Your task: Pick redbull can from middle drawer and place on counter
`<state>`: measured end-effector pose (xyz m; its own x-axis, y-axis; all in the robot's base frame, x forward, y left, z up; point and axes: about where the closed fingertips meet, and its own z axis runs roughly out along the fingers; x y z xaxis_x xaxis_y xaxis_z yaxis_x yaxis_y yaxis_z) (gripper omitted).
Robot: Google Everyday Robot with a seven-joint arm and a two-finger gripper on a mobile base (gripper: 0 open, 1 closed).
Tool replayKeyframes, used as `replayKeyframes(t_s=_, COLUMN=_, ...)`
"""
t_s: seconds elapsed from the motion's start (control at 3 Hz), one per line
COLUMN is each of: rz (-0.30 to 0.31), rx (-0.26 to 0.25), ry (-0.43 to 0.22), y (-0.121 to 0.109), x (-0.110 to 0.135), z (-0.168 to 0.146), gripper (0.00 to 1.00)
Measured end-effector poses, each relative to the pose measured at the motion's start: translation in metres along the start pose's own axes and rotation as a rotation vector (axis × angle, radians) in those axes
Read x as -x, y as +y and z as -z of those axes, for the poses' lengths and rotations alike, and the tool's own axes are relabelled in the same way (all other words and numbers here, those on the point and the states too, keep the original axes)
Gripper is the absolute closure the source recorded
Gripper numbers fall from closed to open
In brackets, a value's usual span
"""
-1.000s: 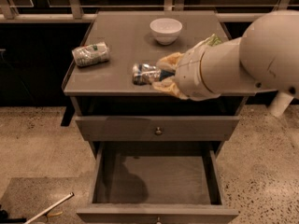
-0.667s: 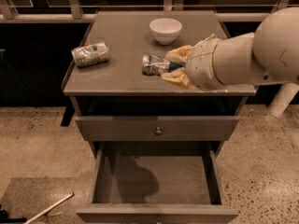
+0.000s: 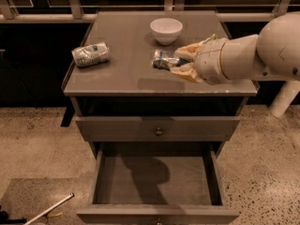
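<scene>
The redbull can (image 3: 164, 60), slim, blue and silver, lies sideways between the fingers of my gripper (image 3: 180, 62), which is shut on it. The can is held a little above the counter (image 3: 126, 74), right of its middle and just in front of a white bowl; its shadow falls on the counter below. The gripper's tan fingers (image 3: 188, 51) come in from the right on the thick white arm. The middle drawer (image 3: 154, 177) stands pulled open below, its grey floor bare with only the arm's shadow on it.
A white bowl (image 3: 166, 30) stands at the counter's back middle. A white-and-green can (image 3: 90, 54) lies on its side at the counter's left. The drawer front with a round knob (image 3: 158, 131) is closed above the open drawer. A pale stick (image 3: 49, 209) lies on the floor.
My gripper has carried the redbull can to the right, further back over the counter toward the bowl. The arm has drawn off to the right.
</scene>
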<state>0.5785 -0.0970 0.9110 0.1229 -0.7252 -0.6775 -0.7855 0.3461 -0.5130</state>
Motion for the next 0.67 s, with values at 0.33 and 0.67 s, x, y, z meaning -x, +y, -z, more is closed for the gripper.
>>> replayKeyframes(t_s=0.33, rz=-0.032, rx=0.007, ry=0.006, y=-0.014, x=-0.018, z=-0.02, gripper=1.0)
replayKeyframes(t_s=0.67, rz=-0.054, rx=0.002, ry=0.017, y=-0.026, x=-0.03, z=-0.038, gripper=1.0)
